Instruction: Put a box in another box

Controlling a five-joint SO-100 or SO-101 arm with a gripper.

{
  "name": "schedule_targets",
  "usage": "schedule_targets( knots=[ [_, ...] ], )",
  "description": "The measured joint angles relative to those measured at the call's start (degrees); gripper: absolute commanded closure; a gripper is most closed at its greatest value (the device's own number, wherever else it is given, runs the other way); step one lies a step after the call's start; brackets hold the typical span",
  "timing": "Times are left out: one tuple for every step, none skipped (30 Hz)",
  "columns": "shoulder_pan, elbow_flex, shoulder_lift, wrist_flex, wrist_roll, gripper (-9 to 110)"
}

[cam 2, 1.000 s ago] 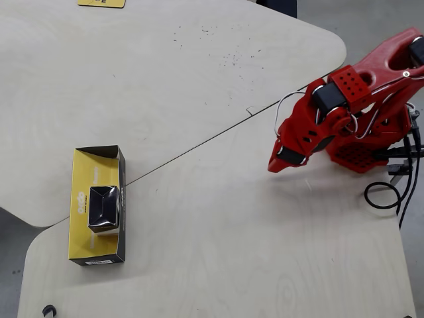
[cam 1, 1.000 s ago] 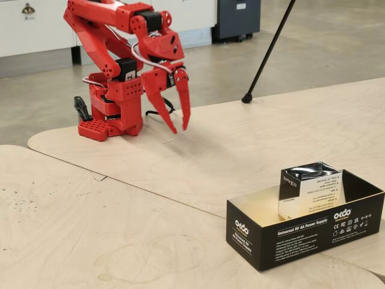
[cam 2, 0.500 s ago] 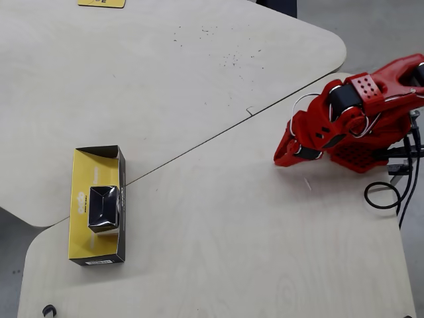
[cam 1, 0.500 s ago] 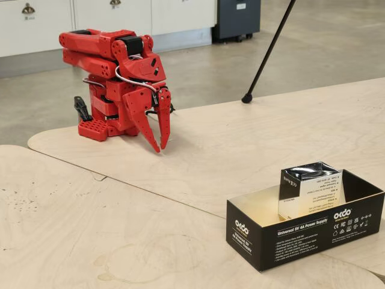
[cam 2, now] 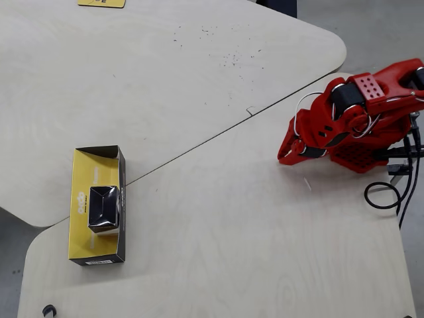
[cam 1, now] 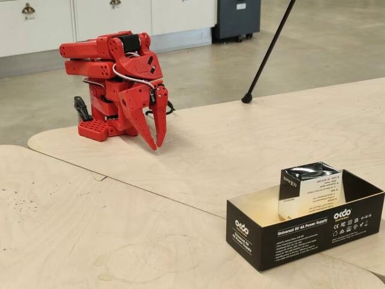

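The small black-and-white carton (cam 1: 309,188) (cam 2: 104,207) stands upright inside the long black "Universal 5V 4A Power Supply" box (cam 1: 283,235) (cam 2: 85,252), about midway along it and against the far wall in the fixed view, its glossy top rising above the rim. The long box sits on the plywood table (cam 1: 120,229) (cam 2: 232,232), straddling the seam between two tabletops. Well apart from it, the red arm (cam 1: 105,66) (cam 2: 371,112) is folded low over its base. Its gripper (cam 1: 157,142) (cam 2: 286,158) points down near the table, fingers drawn together, grasping nothing.
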Motion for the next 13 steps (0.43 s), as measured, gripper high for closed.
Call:
schedule_targets(
  knots=[
    [0.0,0.0,0.0,0.0,0.0,102],
    [0.0,0.0,0.0,0.0,0.0,102],
    [0.0,0.0,0.0,0.1,-0.1,102],
    [0.8,0.0,0.0,0.1,-0.3,102],
    [2.5,0.0,0.0,0.1,-0.5,102],
    [4.8,0.0,0.0,0.1,-0.6,102],
    [7.0,0.0,0.0,0.1,-0.8,102],
    [8.8,0.0,0.0,0.1,-0.8,102],
    [9.7,0.0,0.0,0.1,-0.8,102],
    [9.8,0.0,0.0,0.1,-0.8,102],
    [10.2,0.0,0.0,0.1,-0.8,102],
    [10.6,0.0,0.0,0.1,-0.8,102],
    [10.9,0.0,0.0,0.1,-0.8,102]
  ],
)
